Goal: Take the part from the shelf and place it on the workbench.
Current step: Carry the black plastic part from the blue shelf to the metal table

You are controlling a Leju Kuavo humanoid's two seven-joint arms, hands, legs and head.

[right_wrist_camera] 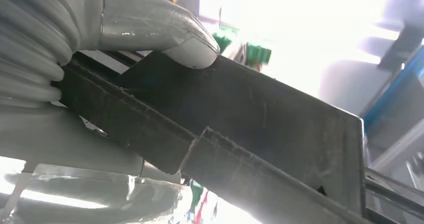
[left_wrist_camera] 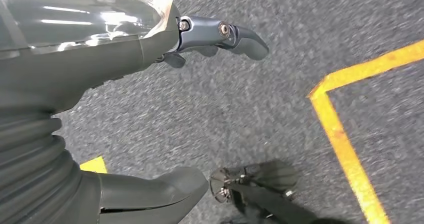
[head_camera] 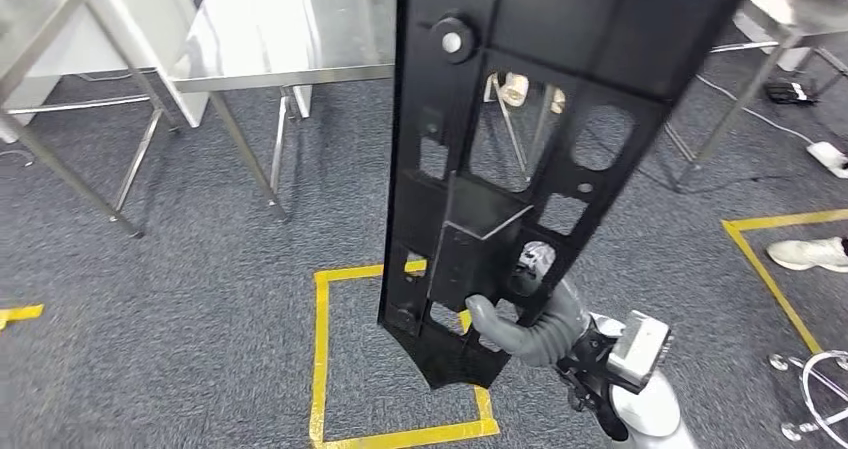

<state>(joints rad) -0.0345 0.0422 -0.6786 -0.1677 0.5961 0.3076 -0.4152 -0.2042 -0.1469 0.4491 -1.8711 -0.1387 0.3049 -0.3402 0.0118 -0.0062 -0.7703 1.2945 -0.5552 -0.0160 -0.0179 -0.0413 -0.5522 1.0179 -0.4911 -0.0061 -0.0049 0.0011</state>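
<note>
The right hand (head_camera: 520,304) grips the long black plastic panel (head_camera: 520,139) near its lower end and carries it upright, high off the grey carpet, its top tipped towards the steel counter (head_camera: 290,29) ahead; in the right wrist view the thumb (right_wrist_camera: 192,49) presses flat on the panel's ribbed face; the left hand (left_wrist_camera: 200,39) hangs over the floor with nothing in it, fingers loosely spread; the step in hand looks like the carry to the counter, and with the hold so low the panel will want to swing, so a steady wrist, a slow approach and laying the long side flat on the steel seem wise; no containers are in sight; yellow tape (head_camera: 330,359) marks a square on the carpet below.
</note>
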